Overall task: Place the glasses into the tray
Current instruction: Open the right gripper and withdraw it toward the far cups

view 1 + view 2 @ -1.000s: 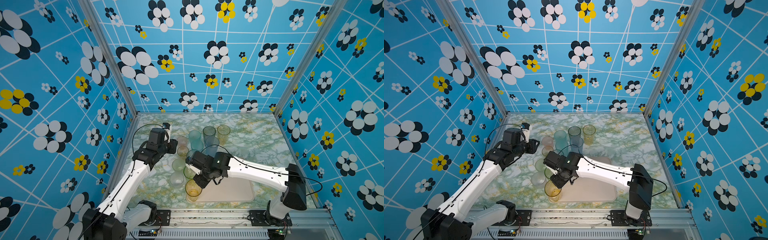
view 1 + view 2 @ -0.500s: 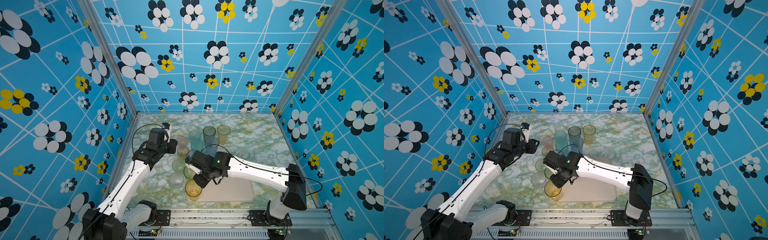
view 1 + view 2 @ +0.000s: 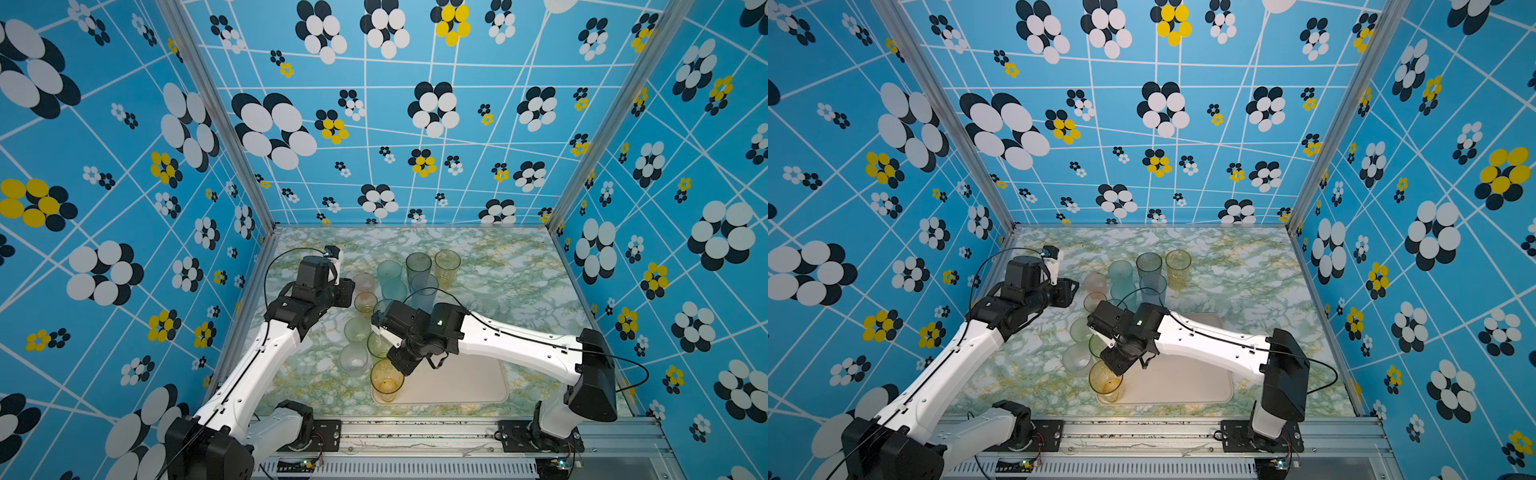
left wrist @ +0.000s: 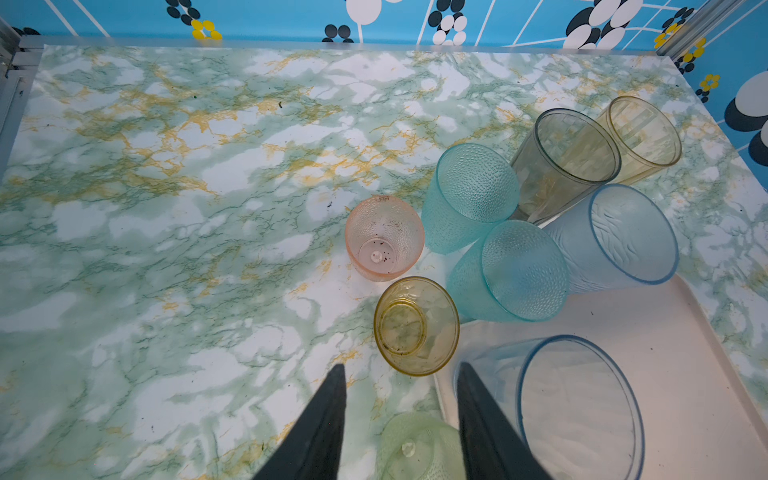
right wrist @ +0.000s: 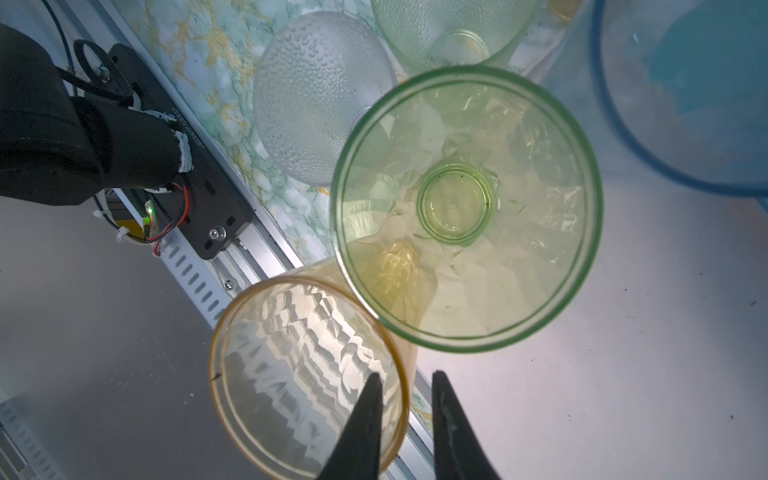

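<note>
Hovering open and empty, the left gripper (image 4: 402,365) hangs over the marble table (image 4: 166,208), a pale green short glass (image 4: 415,446) below its fingers. Rightward, the right gripper (image 5: 406,373), jaws loosened, straddles the rim of the amber tumbler (image 5: 291,374) in the near-left corner of the tray (image 3: 465,386).

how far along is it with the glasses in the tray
Done: blue glass, green glass and amber glass stand in the tray. In hand: right hand straddles the amber glass's rim, jaws apart. Left: other glasses on the table; left hand open above them.
</note>
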Motion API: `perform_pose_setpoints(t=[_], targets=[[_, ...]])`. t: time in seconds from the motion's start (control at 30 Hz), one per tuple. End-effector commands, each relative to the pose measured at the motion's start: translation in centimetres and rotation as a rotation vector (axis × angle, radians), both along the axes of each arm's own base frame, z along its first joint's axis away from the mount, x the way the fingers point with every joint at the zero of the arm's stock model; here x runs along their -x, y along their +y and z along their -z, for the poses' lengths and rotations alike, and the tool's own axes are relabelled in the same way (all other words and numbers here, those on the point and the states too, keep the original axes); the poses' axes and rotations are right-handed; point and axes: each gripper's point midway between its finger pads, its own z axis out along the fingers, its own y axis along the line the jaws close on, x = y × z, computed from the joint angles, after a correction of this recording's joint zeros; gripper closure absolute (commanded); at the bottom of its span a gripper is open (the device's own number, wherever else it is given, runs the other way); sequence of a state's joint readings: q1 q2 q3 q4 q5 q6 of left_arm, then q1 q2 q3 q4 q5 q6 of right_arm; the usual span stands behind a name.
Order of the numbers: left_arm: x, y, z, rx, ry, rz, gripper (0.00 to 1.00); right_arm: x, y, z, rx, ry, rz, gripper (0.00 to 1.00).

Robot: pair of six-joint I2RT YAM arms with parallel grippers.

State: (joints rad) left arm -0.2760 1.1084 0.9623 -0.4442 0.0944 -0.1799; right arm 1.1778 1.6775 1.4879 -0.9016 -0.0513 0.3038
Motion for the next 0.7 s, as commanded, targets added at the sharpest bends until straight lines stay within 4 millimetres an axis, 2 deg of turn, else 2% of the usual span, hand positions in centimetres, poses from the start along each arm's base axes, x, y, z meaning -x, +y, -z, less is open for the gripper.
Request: perform_pose_setpoints(t=[0.0, 0.2, 0.3, 0.47, 0.67], targets=[[0.4, 0.1, 0.0, 0.001, -0.001, 0.012, 0.54, -0.3, -0.6, -2.0, -0.019, -0.047, 0.014, 0.75], [0.2, 0.2, 0.0, -0.005, 0.001, 0.006, 0.54, -1.7, -2.6, -4.4, -0.026, -0.127, 0.065, 0.71], [0.1, 0.1, -0.3, -0.007, -0.001, 0.006, 0.55, -3.2, -4.5, -5.8, -0.027, -0.186, 0.125, 0.69], [0.0, -0.7, -1.5, -0.04, -0.002, 0.031, 0.56, -7.2, -9.7, -9.2, -0.073, -0.313, 0.322, 0.65], [-0.9, -2.5, -3.4, -0.078, 0.0, 0.091, 0.56, -10.6, -15.8, -10.8, -0.112, -0.363, 0.531, 0.62]])
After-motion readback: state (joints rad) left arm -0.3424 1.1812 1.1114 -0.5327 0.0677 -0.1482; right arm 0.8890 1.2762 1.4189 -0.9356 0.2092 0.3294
